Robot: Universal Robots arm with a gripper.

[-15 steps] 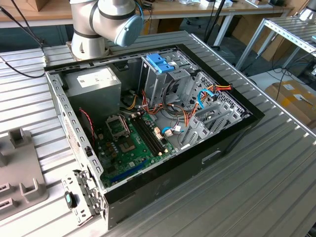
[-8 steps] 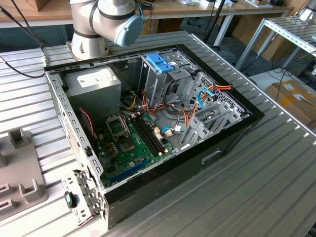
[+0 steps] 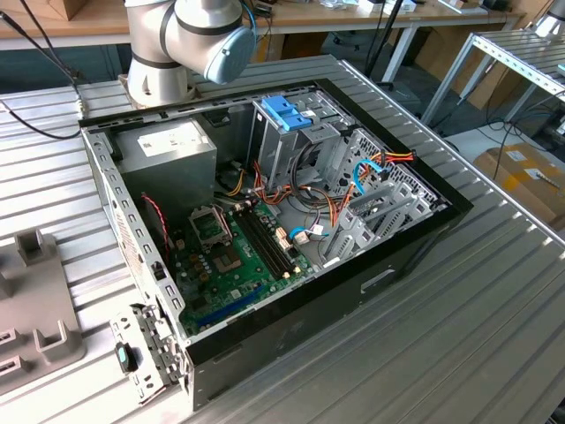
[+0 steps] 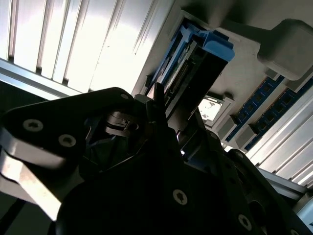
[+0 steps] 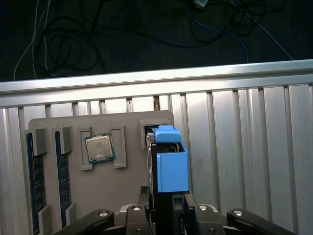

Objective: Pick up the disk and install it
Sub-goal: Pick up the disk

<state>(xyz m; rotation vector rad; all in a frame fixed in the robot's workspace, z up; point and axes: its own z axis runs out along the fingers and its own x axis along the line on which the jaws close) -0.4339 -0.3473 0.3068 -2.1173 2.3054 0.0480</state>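
Clamping the disk (image 5: 172, 169) between 2 black metal jaws, our gripper (image 5: 166, 209) presses on both its flat faces in the first wrist view. We see a slim dark slab capped with smooth light-blue plastic. It stands on end in a rectangular slot of the matte grey tray (image 5: 128, 196), its long axis running from the slot toward the wrist. A square processor (image 5: 99, 148) sits near on one side, with 2 blue memory sticks (image 5: 32, 171) beyond. The tray's rounded edge and the ribbed aluminium table (image 5: 244, 147) open on the other.
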